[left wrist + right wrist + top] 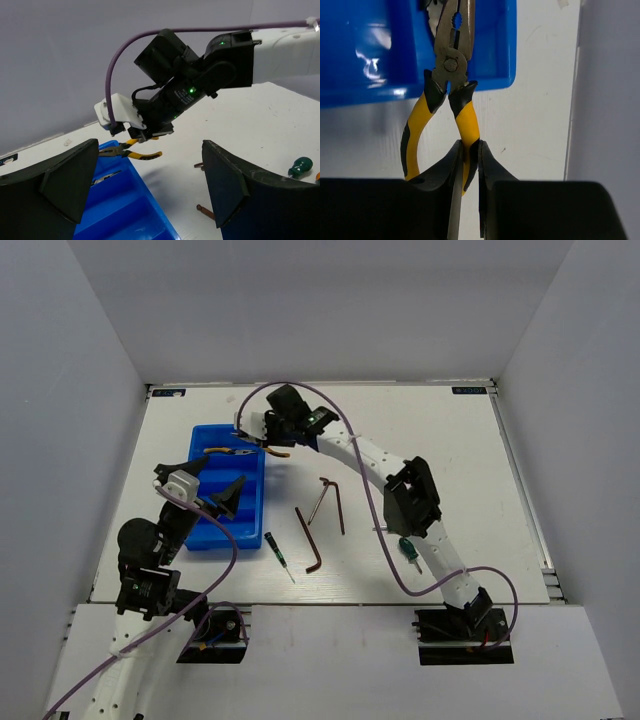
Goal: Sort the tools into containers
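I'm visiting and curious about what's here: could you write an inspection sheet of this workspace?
Surface: white table.
Job's things: blue tray; pliers held over its far corner; a second pair seems to lie inside; hex keys, thin screwdriver and stubby screwdriver on the table.
Clutter: nothing seen.
Grippers: right gripper shut on one pliers handle; left gripper open above the tray's near end.
Cables: purple cables loop along both arms.
Surroundings: plain grey walls on three sides.

Right tool [264, 444] grips yellow pliers [278, 452] at the blue tray [205, 535] rim (hex keys [341, 508] lie nearby).
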Robot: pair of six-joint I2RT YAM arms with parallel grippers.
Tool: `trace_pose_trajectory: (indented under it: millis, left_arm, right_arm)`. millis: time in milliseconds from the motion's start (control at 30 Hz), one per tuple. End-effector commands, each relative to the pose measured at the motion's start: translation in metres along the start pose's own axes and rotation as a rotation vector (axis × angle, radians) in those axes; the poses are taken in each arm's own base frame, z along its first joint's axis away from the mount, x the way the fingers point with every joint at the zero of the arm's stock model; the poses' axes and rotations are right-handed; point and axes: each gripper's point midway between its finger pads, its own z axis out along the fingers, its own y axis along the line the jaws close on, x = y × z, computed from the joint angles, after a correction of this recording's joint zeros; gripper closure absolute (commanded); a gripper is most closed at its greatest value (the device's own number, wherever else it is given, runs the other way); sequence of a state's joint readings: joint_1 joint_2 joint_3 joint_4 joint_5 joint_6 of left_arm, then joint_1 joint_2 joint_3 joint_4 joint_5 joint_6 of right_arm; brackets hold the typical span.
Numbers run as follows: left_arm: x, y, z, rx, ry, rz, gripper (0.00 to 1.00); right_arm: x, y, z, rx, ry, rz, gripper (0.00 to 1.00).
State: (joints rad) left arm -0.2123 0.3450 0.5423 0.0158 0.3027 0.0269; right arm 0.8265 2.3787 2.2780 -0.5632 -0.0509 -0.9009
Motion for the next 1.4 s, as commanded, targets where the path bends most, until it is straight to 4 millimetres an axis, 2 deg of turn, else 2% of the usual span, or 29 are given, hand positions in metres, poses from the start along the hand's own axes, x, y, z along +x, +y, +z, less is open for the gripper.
trace_pose_trajectory:
  millis: [0,67,133,167,200,367,500,533,567,600,633,667,700,833,933,1033,1067,1100,1167,1233,1300,1367]
  left_arm:
    - [0.003,0.003,0.000,-0.012,0.006,0.009,0.06]
    - [0.003,0.003,0.000,-0.012,0.006,0.009,0.06]
    - [0.003,0.003,0.000,-0.012,0.006,0.009,0.06]
    - [0.003,0.003,0.000,-0.012,0.006,0.009,0.06]
    - [0.003,0.001,0.000,-0.002,0.006,0.009,0.06]
    - [0.003,0.001,0.000,-0.002,0.006,0.009,0.05]
    - [0.003,0.001,0.000,-0.002,0.006,0.009,0.05]
    - [0.003,0.001,0.000,-0.002,0.006,0.009,0.05]
    - [0.003,0.001,0.000,-0.002,0.006,0.009,0.05]
    - [0.003,0.001,0.000,-0.002,0.006,0.009,0.05]
    - [0.003,-0.001,0.000,0.007,0.006,0.009,0.05]
    - [0.003,-0.001,0.000,0.007,0.006,0.009,0.05]
    - [0.003,-0.001,0.000,0.007,0.006,0.009,0.05]
    - [0.003,-0.001,0.000,0.007,0.006,0.009,0.05]
    - [0.003,-0.001,0.000,0.007,0.006,0.009,0.05]
    - [0.003,-0.001,0.000,0.007,0.006,0.009,0.05]
    - [0.003,-0.001,0.000,0.007,0.006,0.009,0.05]
    - [0.003,-0.001,0.000,0.007,0.006,0.009,0.05]
    - [0.005,0.000,0.001,0.007,0.015,0.006,0.05]
    - [0.005,0.000,0.001,0.007,0.015,0.006,0.05]
    - [0.005,0.000,0.001,0.007,0.015,0.006,0.05]
    - [0.005,0.000,0.001,0.007,0.015,0.006,0.05]
  right_arm:
    - [-0.065,-0.072,-0.033,0.272,-0.198,-0.043,1.00]
    - [-0.067,-0.061,-0.025,0.262,-0.197,-0.057,1.00]
    - [-0.079,-0.065,-0.022,0.299,-0.222,-0.060,1.00]
    - [-0.079,-0.061,-0.013,0.296,-0.227,-0.053,1.00]
    - [-0.092,-0.069,-0.021,0.323,-0.257,-0.046,1.00]
    - [-0.103,-0.073,-0.014,0.357,-0.311,-0.043,1.00]
    - [-0.108,-0.069,0.006,0.402,-0.357,-0.036,1.00]
    - [-0.116,-0.074,0.006,0.455,-0.377,-0.035,1.00]
    - [-0.115,-0.077,0.009,0.483,-0.372,-0.030,1.00]
    - [-0.112,-0.066,0.029,0.476,-0.367,-0.051,1.00]
    - [-0.122,-0.073,0.025,0.512,-0.386,-0.072,1.00]
    - [-0.121,-0.074,0.028,0.519,-0.382,-0.088,1.00]
    - [-0.118,-0.064,0.043,0.510,-0.373,-0.116,1.00]
    - [-0.107,-0.057,0.056,0.521,-0.349,-0.134,1.00]
    - [-0.101,-0.056,0.059,0.526,-0.328,-0.133,1.00]
    - [-0.101,-0.058,0.055,0.526,-0.324,-0.129,0.80]
    - [-0.099,-0.056,0.055,0.520,-0.319,-0.130,0.77]
    - [-0.098,-0.053,0.056,0.509,-0.314,-0.120,0.69]
    - [-0.103,-0.057,0.048,0.517,-0.319,-0.112,0.62]
    - [-0.103,-0.057,0.043,0.517,-0.319,-0.096,0.50]
    - [-0.111,-0.059,0.032,0.516,-0.334,-0.077,0.47]
    - [-0.112,-0.060,0.027,0.521,-0.333,-0.061,0.50]
